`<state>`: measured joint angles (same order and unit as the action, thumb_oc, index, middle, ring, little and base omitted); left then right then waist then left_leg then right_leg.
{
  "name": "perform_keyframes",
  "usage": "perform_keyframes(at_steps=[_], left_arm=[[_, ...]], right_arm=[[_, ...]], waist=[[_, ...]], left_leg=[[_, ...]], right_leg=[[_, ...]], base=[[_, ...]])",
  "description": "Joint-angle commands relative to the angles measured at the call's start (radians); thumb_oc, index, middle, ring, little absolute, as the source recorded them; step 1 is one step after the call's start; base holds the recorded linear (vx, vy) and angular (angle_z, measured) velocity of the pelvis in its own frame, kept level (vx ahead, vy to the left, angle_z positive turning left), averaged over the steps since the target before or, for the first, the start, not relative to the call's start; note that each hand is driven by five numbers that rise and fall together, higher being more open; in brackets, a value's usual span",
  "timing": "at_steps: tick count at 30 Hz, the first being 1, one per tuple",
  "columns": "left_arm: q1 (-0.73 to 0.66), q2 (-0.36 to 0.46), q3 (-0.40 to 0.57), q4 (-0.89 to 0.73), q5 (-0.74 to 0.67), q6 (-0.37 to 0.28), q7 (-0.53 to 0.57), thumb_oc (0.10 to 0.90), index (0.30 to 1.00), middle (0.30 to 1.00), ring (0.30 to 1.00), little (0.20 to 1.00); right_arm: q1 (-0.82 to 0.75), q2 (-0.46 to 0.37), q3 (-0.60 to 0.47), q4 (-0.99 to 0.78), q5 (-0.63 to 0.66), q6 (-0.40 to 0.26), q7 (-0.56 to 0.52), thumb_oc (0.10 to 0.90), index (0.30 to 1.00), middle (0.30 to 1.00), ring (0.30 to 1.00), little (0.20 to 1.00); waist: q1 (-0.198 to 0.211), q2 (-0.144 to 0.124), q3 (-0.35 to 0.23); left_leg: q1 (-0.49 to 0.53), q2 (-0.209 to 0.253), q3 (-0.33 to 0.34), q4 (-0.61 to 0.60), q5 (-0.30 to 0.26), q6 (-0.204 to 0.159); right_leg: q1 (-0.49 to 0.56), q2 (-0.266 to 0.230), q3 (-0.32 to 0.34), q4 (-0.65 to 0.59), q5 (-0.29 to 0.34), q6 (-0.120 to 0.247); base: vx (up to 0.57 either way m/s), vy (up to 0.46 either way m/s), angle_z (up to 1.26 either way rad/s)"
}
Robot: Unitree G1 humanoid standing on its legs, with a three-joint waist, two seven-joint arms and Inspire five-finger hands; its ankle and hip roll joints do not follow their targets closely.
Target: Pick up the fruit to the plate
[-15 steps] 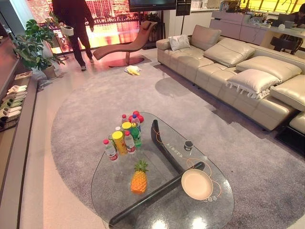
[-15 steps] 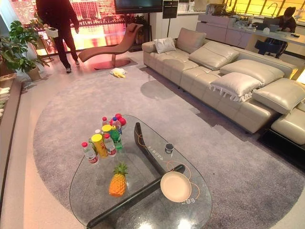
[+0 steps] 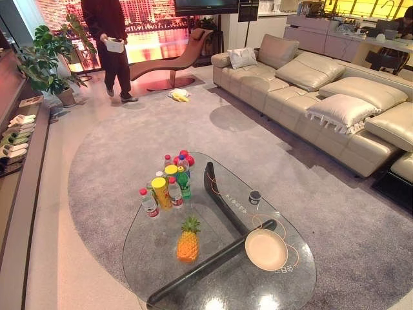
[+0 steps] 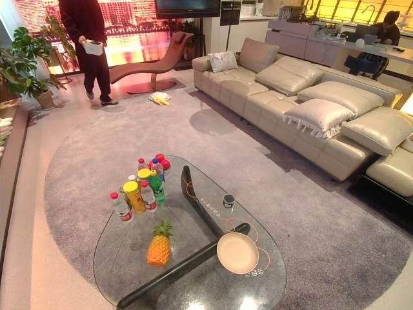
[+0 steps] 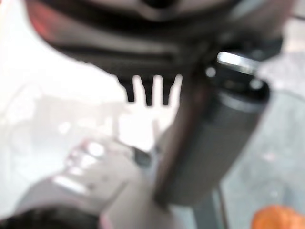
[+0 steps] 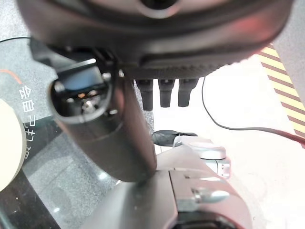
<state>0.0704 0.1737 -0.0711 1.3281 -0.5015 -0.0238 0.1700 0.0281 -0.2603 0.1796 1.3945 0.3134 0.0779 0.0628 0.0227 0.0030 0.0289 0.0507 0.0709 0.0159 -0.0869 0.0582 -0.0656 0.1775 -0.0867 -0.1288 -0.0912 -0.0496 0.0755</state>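
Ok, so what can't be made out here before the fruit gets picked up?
Left wrist view: blurred past the left hand; the orange patch at its edge may be the pineapple, not certain.
Right wrist view: the plate is cut off by the picture's edge beside the right hand.
Eye views: what the person carries in the white container is too small to tell; the bottles overlap, count unclear.

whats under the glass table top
Through the glass table top a dark V-shaped base and the grey rug show. The pineapple, the plate and the cluster of bottles stand on top and hide what lies beneath them.
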Motion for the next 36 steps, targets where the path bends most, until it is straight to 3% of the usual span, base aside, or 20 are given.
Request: perform_keyframes(at_steps=[1, 8, 10, 11, 14, 25, 29, 36], left_arm=[[-0.12, 0.011, 0.001, 0.078, 0.04, -0.063, 0.077, 0.8, 0.9, 0.9, 0.9, 0.9], [-0.128, 0.043, 0.014, 0.05, 0.038, -0.145, 0.104, 0.8, 0.9, 0.9, 0.9, 0.9], [-0.135, 0.057, 0.006, 0.025, 0.067, -0.203, 0.127, 0.8, 0.9, 0.9, 0.9, 0.9], [-0.136, 0.065, -0.01, 0.009, 0.156, -0.251, 0.152, 0.8, 0.9, 0.9, 0.9, 0.9], [-0.154, 0.079, -0.056, -0.042, 0.182, -0.295, 0.189, 0.8, 0.9, 0.9, 0.9, 0.9], [-0.25, 0.147, -0.105, -0.4, 0.189, -0.38, 0.305, 0.8, 0.9, 0.9, 0.9, 0.9], [-0.272, 0.182, -0.122, -0.55, 0.211, -0.373, 0.332, 0.8, 0.9, 0.9, 0.9, 0.9], [-0.327, 0.254, -0.138, -0.739, 0.18, -0.27, 0.313, 0.8, 0.9, 0.9, 0.9, 0.9]], right_arm=[[-0.086, 0.057, 0.0, 0.044, -0.003, 0.015, 0.018, 0.8, 0.9, 0.9, 0.9, 0.9], [-0.103, 0.023, -0.006, 0.036, -0.016, 0.04, 0.031, 0.8, 0.9, 0.9, 0.9, 0.9], [-0.108, 0.007, -0.006, 0.032, -0.019, 0.045, 0.034, 0.8, 0.9, 0.9, 0.9, 0.9], [-0.108, 0.002, -0.002, 0.028, -0.021, 0.046, 0.034, 0.8, 0.9, 0.9, 0.9, 0.9], [-0.107, -0.013, 0.009, 0.009, -0.022, 0.043, 0.037, 0.8, 0.9, 0.9, 0.9, 0.9], [-0.132, -0.065, 0.054, -0.111, 0.026, 0.003, -0.002, 0.8, 0.9, 0.9, 0.9, 0.9], [-0.124, -0.071, 0.049, -0.127, 0.054, -0.005, -0.012, 0.8, 0.9, 0.9, 0.9, 0.9], [-0.133, -0.075, 0.052, -0.156, 0.082, -0.012, -0.034, 0.8, 0.9, 0.9, 0.9, 0.9]], waist=[[0.017, -0.023, 0.049], [0.015, -0.016, 0.07], [0.012, -0.009, 0.084], [0.011, -0.007, 0.09], [0.005, 0.0, 0.108], [-0.02, 0.018, 0.266], [-0.023, 0.017, 0.31], [-0.024, 0.014, 0.348]], left_leg=[[0.059, -0.036, -0.005, 0.0, -0.033, 0.02], [0.048, -0.032, 0.002, 0.0, -0.028, 0.016], [0.04, -0.03, 0.004, 0.0, -0.023, 0.017], [0.035, -0.03, 0.004, 0.0, -0.022, 0.018], [0.02, -0.03, 0.004, 0.0, -0.014, 0.019], [-0.098, -0.042, -0.001, 0.06, -0.007, 0.033], [-0.133, -0.05, -0.004, 0.078, -0.008, 0.038], [-0.165, -0.058, -0.003, 0.112, -0.013, 0.04]], right_leg=[[-0.049, -0.028, -0.051, 0.004, 0.12, 0.013], [-0.064, -0.029, -0.045, 0.004, 0.122, 0.013], [-0.076, -0.028, -0.04, 0.004, 0.124, 0.012], [-0.082, -0.028, -0.036, 0.004, 0.124, 0.011], [-0.104, -0.027, -0.024, 0.009, 0.126, 0.01], [-0.23, -0.015, 0.023, 0.067, 0.122, -0.01], [-0.26, -0.01, 0.033, 0.079, 0.122, -0.016], [-0.279, -0.014, 0.027, 0.1, 0.117, -0.019]], base=[[0.0, 0.0, 0.0], [0.0, 0.006, 0.0], [0.0, 0.052, -0.01], [0.0, 0.043, -0.02], [-0.04, 0.046, -0.02], [-0.12, 0.041, -0.08], [-0.07, -0.001, -0.02], [-0.01, -0.01, 0.0]])
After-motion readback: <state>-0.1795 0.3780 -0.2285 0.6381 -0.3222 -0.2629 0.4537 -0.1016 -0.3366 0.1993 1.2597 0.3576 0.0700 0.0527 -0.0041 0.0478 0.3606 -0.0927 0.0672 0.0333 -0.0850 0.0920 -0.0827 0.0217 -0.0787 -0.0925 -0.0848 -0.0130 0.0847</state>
